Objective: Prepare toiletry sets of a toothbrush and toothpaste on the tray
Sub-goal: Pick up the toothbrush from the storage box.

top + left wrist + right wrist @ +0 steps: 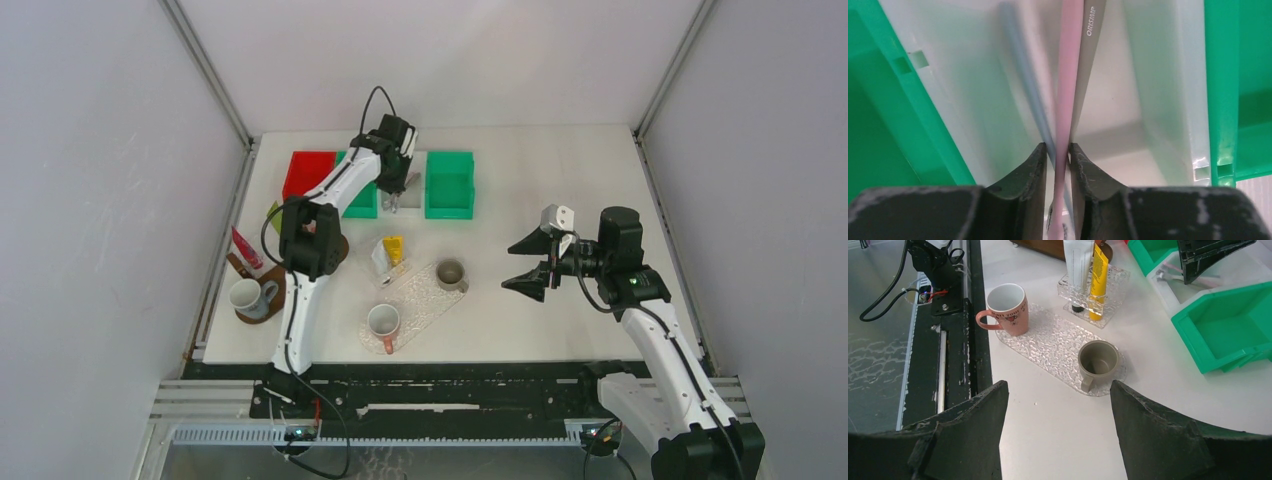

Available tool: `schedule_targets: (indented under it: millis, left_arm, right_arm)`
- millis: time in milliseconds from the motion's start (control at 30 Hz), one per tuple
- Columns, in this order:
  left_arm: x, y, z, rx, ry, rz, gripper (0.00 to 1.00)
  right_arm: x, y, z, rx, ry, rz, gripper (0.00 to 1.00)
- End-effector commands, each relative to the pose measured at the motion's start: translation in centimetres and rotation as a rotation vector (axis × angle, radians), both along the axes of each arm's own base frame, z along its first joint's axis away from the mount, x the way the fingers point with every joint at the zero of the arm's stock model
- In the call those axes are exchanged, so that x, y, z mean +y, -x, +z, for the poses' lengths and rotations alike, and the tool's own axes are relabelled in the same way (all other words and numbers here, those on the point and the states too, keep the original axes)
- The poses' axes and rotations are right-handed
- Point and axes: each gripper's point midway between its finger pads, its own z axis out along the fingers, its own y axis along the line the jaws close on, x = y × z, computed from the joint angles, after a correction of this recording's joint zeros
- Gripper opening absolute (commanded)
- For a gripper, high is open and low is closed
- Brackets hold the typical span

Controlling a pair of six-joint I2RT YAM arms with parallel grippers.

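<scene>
In the left wrist view, a pink toothbrush (1068,75) lies in a white bin (1158,75) between a blue toothbrush (1023,75) and a grey one (1088,65). My left gripper (1058,146) (398,200) is down in that bin. Its jaws stand narrowly open round the pink handle, with a thin gap on the left side. A yellow toothpaste tube (1099,275) (395,247) and a white one (1077,270) stand in a clear holder (1108,315) beside the clear tray (1048,345) (425,295). My right gripper (1058,385) (515,268) hovers wide open right of the tray, holding nothing.
A pink mug (1007,302) and a grey mug (1098,360) stand on the clear tray. Green bins (449,185) (360,200) flank the white bin, with a red bin (308,172) further left. A wooden tray (262,305) at the left edge carries a white mug (245,295), with a red tube (245,248) beside the tray.
</scene>
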Motion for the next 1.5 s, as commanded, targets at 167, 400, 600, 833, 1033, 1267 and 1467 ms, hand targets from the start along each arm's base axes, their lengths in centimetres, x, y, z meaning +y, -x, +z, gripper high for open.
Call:
schedule_targets:
  millis: [167, 400, 600, 833, 1033, 1267, 1467]
  left_arm:
    - [-0.3, -1.8, 3.9, -0.088, 0.036, 0.004, 0.04]
    - [-0.3, -2.2, 7.9, -0.172, 0.053, -0.003, 0.02]
    - [-0.4, -1.9, 7.8, -0.158, 0.065, -0.013, 0.06]
    - [-0.4, -1.5, 5.3, -0.09, 0.078, 0.002, 0.1]
    - [0.2, -1.5, 4.5, -0.062, 0.091, 0.019, 0.16]
    - [0.5, -1.3, 4.2, -0.045, 0.099, 0.025, 0.24]
    - [0.5, -1.2, 4.1, -0.04, 0.103, 0.027, 0.22]
  right_arm:
    - [0.1, -0.4, 1.5, -0.063, -0.001, 0.007, 0.82]
    - [0.1, -0.4, 1.5, -0.066, 0.0, 0.007, 0.82]
    - [0.1, -0.4, 1.5, -0.064, 0.002, 0.006, 0.83]
    - [0.1, -0.5, 1.4, -0.065, 0.004, 0.001, 0.83]
    - [0.1, -0.5, 1.4, -0.066, 0.004, 0.003, 0.82]
    - [0.1, -0.5, 1.4, -0.063, 0.004, 0.004, 0.83]
    - [0.1, -0.5, 1.3, -0.064, 0.006, 0.004, 0.83]
